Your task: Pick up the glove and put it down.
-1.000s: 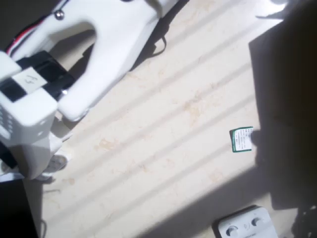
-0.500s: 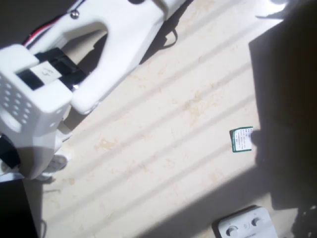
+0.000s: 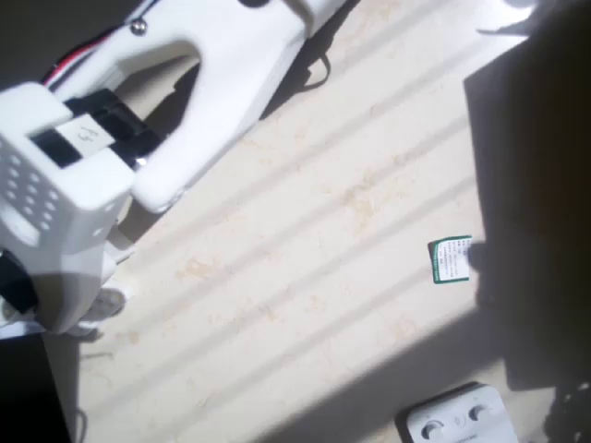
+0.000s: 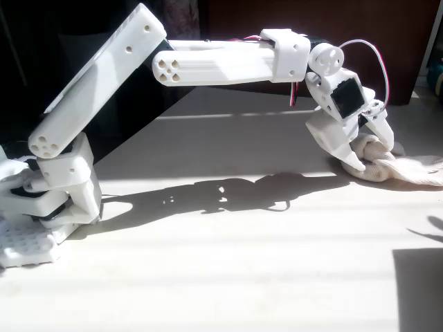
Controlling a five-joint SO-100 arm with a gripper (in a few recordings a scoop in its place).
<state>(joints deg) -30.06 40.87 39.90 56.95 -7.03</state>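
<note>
End effector point(image 4: 365, 163) part open around the glove point(image 4: 398, 168) on the table point(image 4: 228, 263)

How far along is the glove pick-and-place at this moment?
Reach looks done: in the fixed view the gripper is down at the glove, its fingers around the bunched end. The glove lies on the table. The lift and set-down remain.
</note>
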